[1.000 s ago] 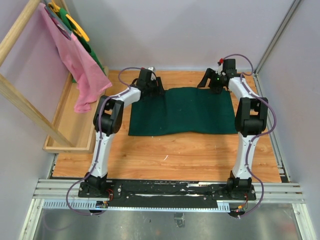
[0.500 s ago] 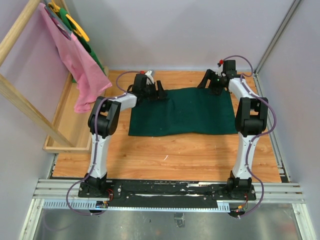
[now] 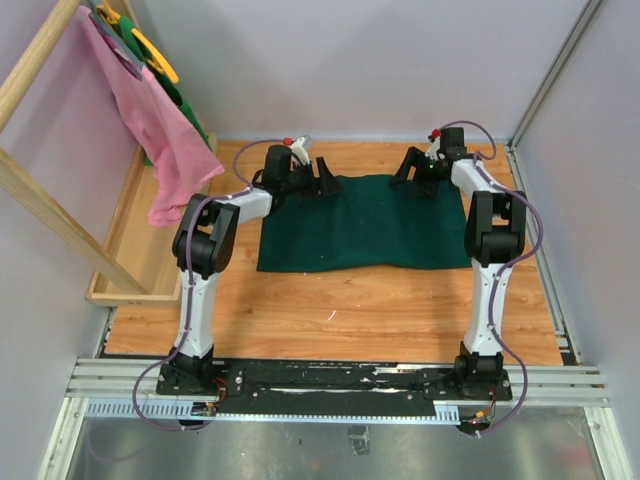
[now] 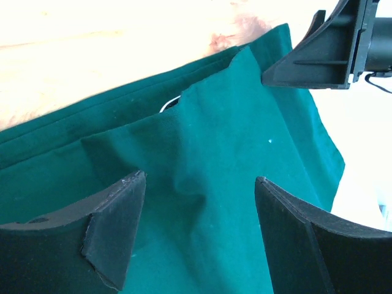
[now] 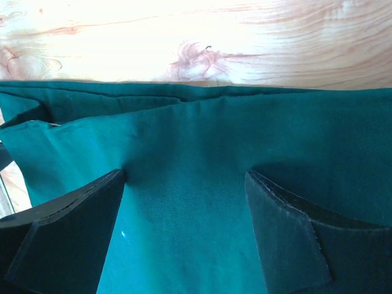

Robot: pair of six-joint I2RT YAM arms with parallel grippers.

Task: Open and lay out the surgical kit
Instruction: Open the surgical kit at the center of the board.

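Note:
The dark green cloth wrap (image 3: 365,222) lies folded flat on the wooden table. My left gripper (image 3: 322,180) is open over the left part of its far edge; in the left wrist view its fingers (image 4: 116,220) straddle a folded flap of the cloth (image 4: 214,159). My right gripper (image 3: 412,172) is open over the far right edge; in the right wrist view the cloth (image 5: 202,184) lies between its open fingers (image 5: 282,226). A thin pale glint (image 4: 171,103) shows under a fold. The tray, forceps, gauze and packet are hidden.
A wooden tray (image 3: 130,255) stands at the left with a slanted wooden rack (image 3: 40,210) holding pink cloth (image 3: 150,120) and green and yellow items. Grey walls close the back and right. Bare wood table (image 3: 340,310) lies in front of the cloth.
My left gripper has moved right, along the cloth's far edge. My right gripper has shifted slightly left and nearer the front along the far edge. The cloth has not visibly moved.

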